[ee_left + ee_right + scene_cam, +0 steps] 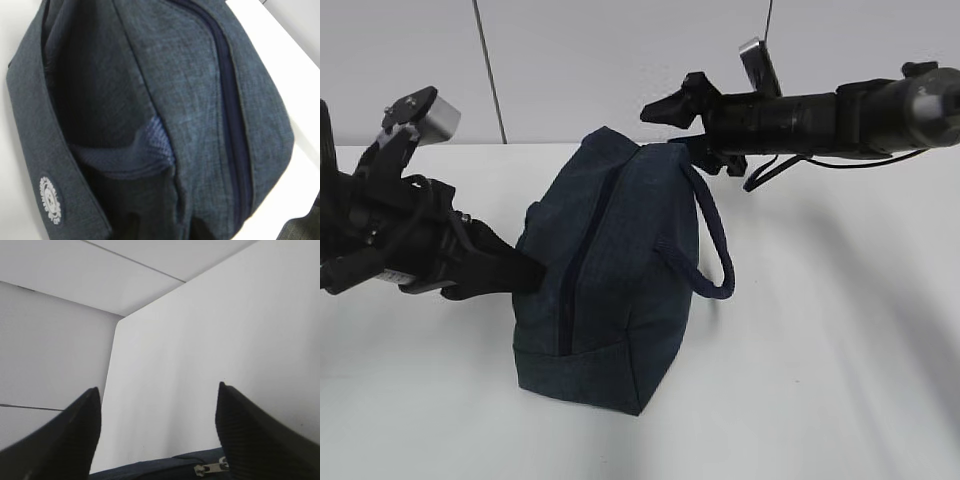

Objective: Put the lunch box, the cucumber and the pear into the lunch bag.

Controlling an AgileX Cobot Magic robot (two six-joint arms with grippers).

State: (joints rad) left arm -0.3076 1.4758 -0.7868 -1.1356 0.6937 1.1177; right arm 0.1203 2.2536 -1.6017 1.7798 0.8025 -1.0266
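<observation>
A: Exterior view first: we count one lunch bag [605, 270], standing on the white table [820, 350] with its zipper [575, 265] shut, and two arms.
B: We see the left gripper [525, 272] pressed against the bag's left side; whether it pinches fabric, we cannot tell. The right gripper [670, 108] hangs above the bag's far top corner, near the loop handle [712, 250].
A: Open table lies right and front.
B: Left wrist view: we find the bag [165, 115], filling the frame, with one round white badge [51, 200]; two blurred fingertips show at the bottom edge.
A: Right wrist view: we see two fingers [250, 435] spread wide apart, holding nothing, with one metal zipper pull [212, 468] just below them.
</observation>
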